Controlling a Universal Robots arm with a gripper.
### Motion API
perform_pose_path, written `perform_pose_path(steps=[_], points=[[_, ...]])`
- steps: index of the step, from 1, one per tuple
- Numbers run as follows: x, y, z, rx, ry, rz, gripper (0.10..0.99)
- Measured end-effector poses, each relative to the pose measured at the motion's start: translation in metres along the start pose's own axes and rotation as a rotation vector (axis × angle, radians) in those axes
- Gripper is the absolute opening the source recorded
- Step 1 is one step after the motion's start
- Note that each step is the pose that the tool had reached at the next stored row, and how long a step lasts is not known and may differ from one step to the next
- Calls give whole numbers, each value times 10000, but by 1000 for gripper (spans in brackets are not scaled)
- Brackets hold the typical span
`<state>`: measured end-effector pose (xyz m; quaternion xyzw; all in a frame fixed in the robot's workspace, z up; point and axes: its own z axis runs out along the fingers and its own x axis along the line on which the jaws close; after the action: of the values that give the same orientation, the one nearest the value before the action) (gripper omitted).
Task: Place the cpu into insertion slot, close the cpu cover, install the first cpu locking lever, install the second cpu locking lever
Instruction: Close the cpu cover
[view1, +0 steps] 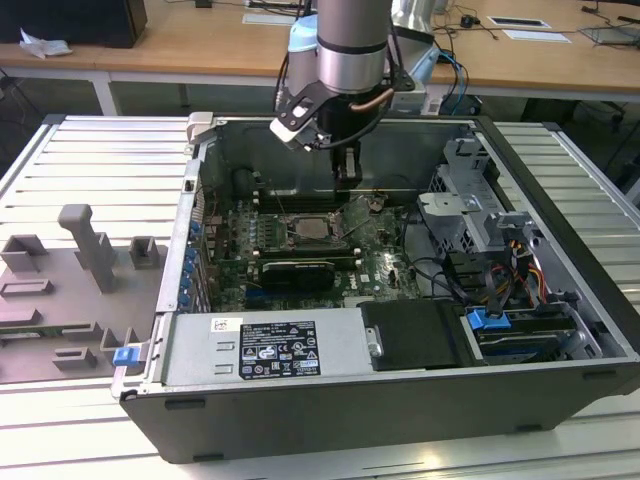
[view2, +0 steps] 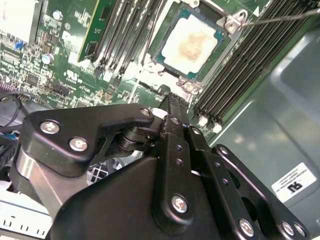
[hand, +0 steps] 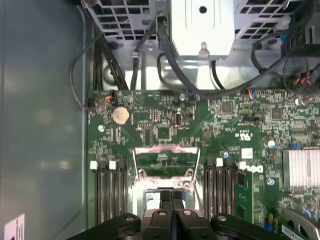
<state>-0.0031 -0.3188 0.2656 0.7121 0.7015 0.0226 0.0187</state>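
Observation:
The cpu (view2: 192, 44), a pale beige metal square, lies flat in its socket on the green motherboard; in the exterior view the cpu (view1: 310, 228) sits mid-board inside the open case. Its green edges show all round. The cpu cover (hand: 167, 150), a thin metal frame with an open window, looks raised off the socket. My gripper (view1: 347, 178) hangs just to the exterior view's right of the socket. In both wrist views the gripper (hand: 171, 197) (view2: 172, 100) is shut, with nothing visible between its fingers and its tip close to the cover's edge. A thin wire lever (view2: 280, 17) runs out from the socket's corner.
Memory slots (view2: 240, 65) flank the socket. A coin cell (hand: 120, 116) and a heatsink (hand: 300, 167) sit on the board, with cables (hand: 175, 55) beyond. The silver-grey metal box (view1: 265, 350) lines the case's near side and a drive cage (view1: 470, 200) the exterior view's right. A grey fixture (view1: 90, 250) lies outside.

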Motion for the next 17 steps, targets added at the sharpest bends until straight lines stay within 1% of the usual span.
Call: perform_pose_path(steps=[2,4,8,10,17], points=[[0,28,2,3,1,0,106],[1,90,5,5,-1,1,106],[2,147,10,7,-1,1,106],[3,195,14,13,0,0,106],[4,280,22,14,0,0,106]])
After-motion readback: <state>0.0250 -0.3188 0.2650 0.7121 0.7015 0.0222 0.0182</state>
